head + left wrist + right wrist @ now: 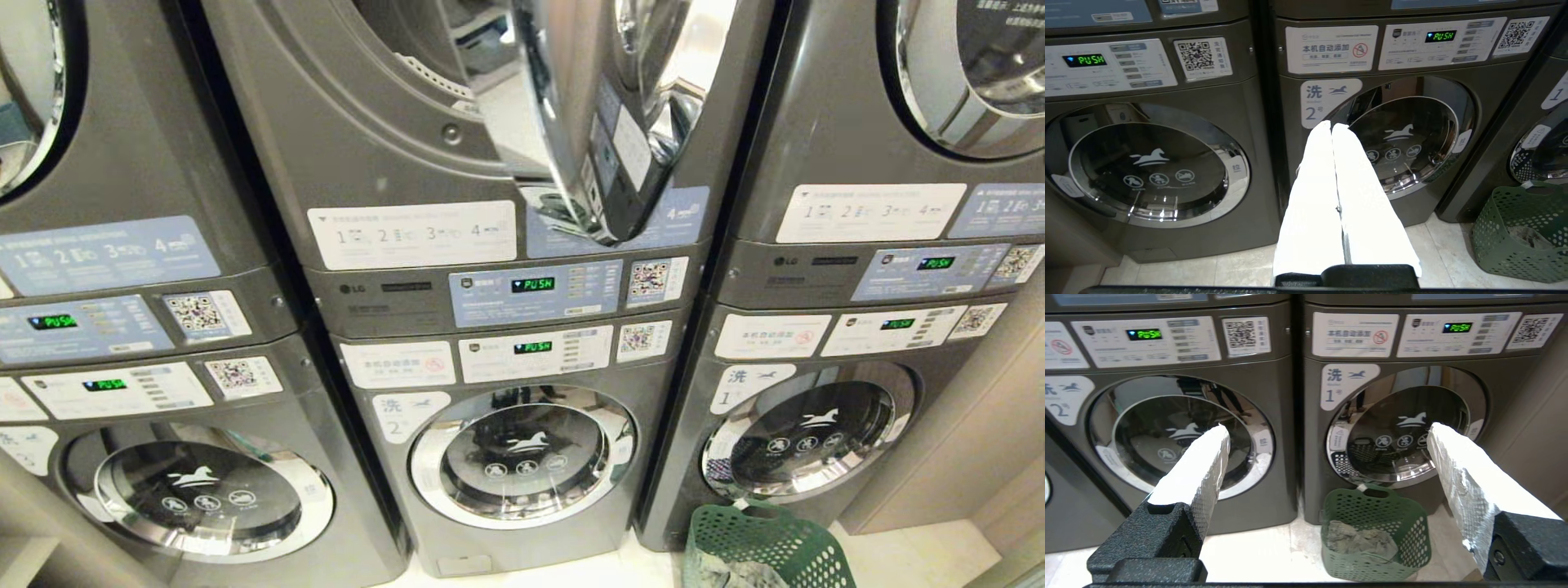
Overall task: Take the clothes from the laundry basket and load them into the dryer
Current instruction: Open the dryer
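Head view shows three grey stacks, and the dryer of the middle one already has its door swung open toward the camera, so the drum is ready to receive the load. I judge that this is the only part of the task which is prepared. The clothes lie crumpled inside the basket, which stands on the floor in front of the washer marked 1, just beside the washer marked 2. Nothing can be seen in the part of the drum that shows, so picking up, lifting and loading are all left to do.

Neither arm appears in the head view. The right gripper is seen only by its own wrist camera: its fingers stand wide apart, hold nothing, and hang well above the basket. The left gripper is seen only in the left wrist view: its two fingers are pressed together and empty, and it points at the washer door marked 2.

Only the bottom corner of the head view catches the basket rim and a little cloth. The right wrist view shows the whole basket and the grey cloth in it. Neither wrist view shows the open dryer door; they reach only the washers and panels below it.
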Available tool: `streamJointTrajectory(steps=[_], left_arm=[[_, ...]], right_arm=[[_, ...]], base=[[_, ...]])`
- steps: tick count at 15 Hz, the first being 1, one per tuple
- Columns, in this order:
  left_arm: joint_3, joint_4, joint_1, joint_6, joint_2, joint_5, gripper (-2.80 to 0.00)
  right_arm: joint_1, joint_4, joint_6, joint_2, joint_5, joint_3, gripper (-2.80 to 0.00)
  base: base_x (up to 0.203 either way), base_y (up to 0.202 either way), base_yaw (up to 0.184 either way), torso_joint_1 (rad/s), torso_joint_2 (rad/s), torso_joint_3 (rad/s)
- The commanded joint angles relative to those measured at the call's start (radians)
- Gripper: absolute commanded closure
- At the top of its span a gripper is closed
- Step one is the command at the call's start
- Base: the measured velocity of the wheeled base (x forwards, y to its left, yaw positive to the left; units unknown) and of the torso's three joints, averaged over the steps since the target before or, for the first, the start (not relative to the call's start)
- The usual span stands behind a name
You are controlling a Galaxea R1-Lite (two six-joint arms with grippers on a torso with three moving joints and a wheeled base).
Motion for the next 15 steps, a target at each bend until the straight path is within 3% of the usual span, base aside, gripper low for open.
streamJointTrajectory(steps=[1, 15], left_arm=[[0.000, 0.002, 0.000, 0.000, 0.001, 0.000, 0.00], [0.000, 0.001, 0.000, 0.007, 0.000, -0.003, 0.00]], right_arm=[[0.000, 0.000, 0.001, 0.000, 0.000, 0.000, -2.80], [0.000, 0.000, -0.003, 0.000, 0.001, 0.000, -2.80]], base=[[0.000, -0.195, -0.001, 0.001, 0.01, 0.006], [0.000, -0.181, 0.002, 0.003, 0.00, 0.002]])
